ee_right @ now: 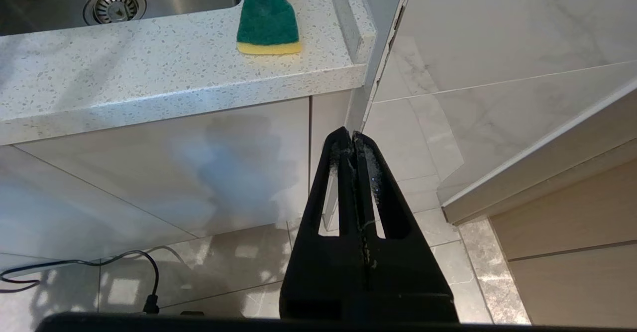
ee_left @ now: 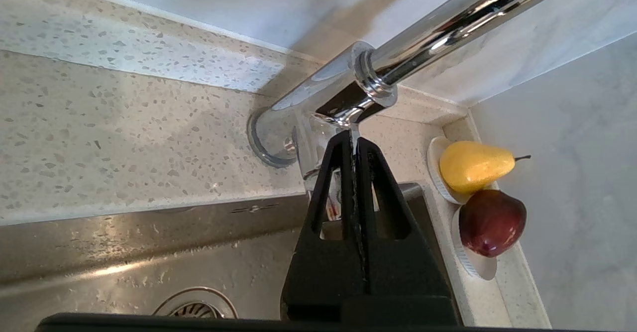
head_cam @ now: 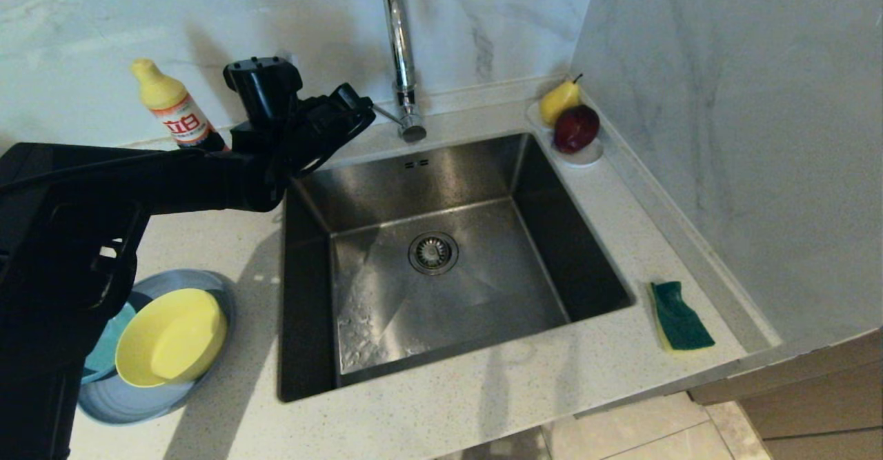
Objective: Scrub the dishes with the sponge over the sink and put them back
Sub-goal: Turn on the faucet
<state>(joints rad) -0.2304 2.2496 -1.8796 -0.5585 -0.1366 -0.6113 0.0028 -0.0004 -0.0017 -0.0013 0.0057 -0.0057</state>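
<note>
The yellow bowl [head_cam: 169,336] and the teal bowl [head_cam: 103,353] sit on the grey-blue plate [head_cam: 138,398], on the counter left of the sink [head_cam: 441,253]. The sponge [head_cam: 679,315] [ee_right: 268,18] lies green side up on the counter right of the sink. My left gripper [head_cam: 369,112] [ee_left: 352,140] is shut and holds nothing. Its tips are up against the thin side lever of the chrome tap [head_cam: 400,53] [ee_left: 348,98], above the sink's back rim. My right gripper [ee_right: 352,140] is shut and empty, hanging out past the counter edge over the floor tiles.
A yellow-capped detergent bottle [head_cam: 172,108] stands behind my left arm at the back wall. Two white saucers, one with a pear [head_cam: 559,101] and one with a red apple [head_cam: 576,129], fill the back right corner. A marble wall bounds the counter on the right.
</note>
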